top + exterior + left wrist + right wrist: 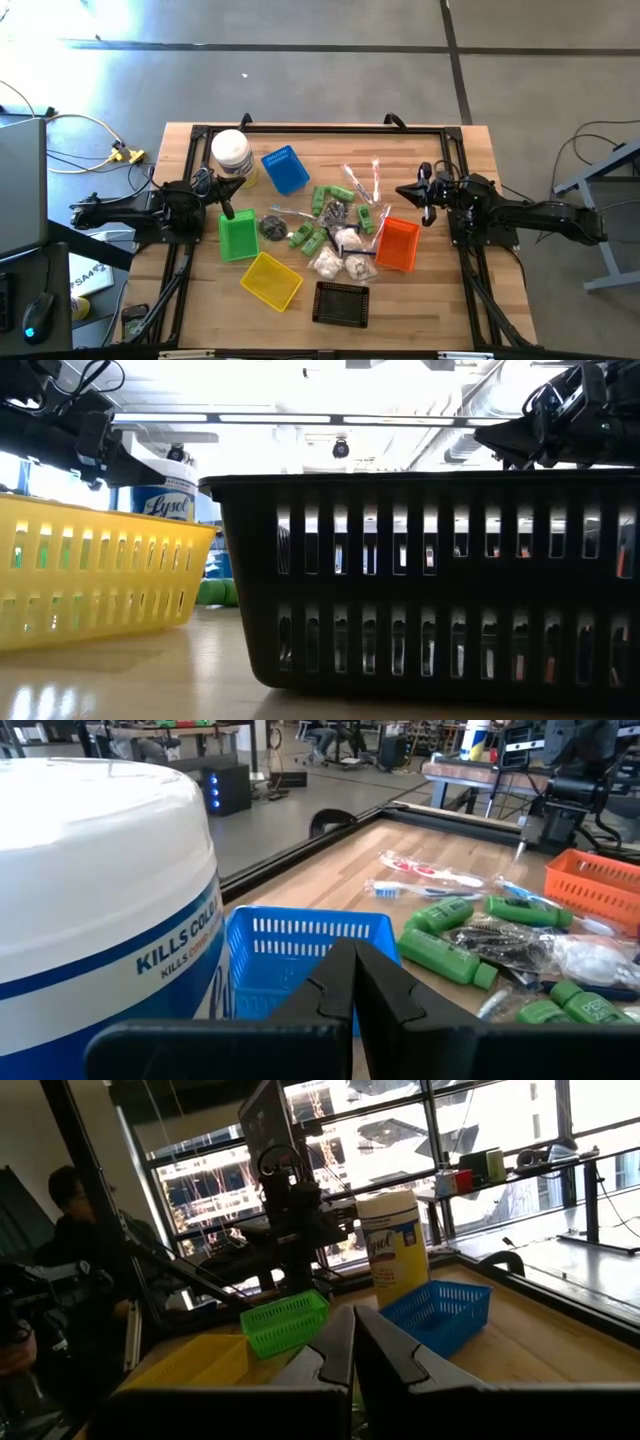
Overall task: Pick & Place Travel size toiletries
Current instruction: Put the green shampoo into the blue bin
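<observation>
**Black basket up front, toiletries heaped mid-table**

Black basket (430, 580) fills the low view, with the yellow basket (90, 570) beside it. Seen from above, the toiletries (335, 225) lie in a loose heap at the table's (440, 290) middle, just past the black basket: green bottles (330, 195), white packets (327, 263), clear-wrapped sticks (362, 180) on the heap's far side. The orange basket (398, 243) touches the heap's right edge; the green basket (238, 236) lies to its left, the blue basket (285, 169) beyond that, next to the white jar (231, 152).

The left gripper (226, 213) hangs over the green basket, fingers (385, 990) pressed together and empty. The right gripper (402, 192) hovers just past the orange basket, fingers (385, 1350) closed on nothing.
</observation>
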Robot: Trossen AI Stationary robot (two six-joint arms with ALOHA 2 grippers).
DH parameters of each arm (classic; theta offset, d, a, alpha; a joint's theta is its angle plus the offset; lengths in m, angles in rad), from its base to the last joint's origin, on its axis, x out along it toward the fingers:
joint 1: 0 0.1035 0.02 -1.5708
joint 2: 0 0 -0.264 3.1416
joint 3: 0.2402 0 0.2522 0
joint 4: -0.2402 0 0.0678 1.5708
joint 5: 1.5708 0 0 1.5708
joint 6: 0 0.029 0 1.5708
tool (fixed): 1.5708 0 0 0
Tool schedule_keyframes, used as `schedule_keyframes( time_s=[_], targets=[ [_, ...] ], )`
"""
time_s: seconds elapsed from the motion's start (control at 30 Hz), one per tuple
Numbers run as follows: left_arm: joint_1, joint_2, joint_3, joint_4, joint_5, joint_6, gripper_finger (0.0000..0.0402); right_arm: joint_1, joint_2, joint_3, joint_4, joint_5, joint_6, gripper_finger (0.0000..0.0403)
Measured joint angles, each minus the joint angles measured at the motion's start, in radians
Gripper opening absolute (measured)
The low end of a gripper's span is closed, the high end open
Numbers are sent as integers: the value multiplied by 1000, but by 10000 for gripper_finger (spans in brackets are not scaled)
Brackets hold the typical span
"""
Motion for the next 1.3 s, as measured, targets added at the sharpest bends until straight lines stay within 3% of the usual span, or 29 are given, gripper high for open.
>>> schedule_keyframes(
  time_s=[0.3,0.6,1.3],
  targets=[
    [0,0,0,1,2,35,0,0,0,0,0,-16,-9,3],
    [0,0,8,-17,35,37,0,0,0,0,70,11,-166,3],
    [0,0,9,-5,106,39,0,0,48,0,91,3,-88,3]
  ],
)
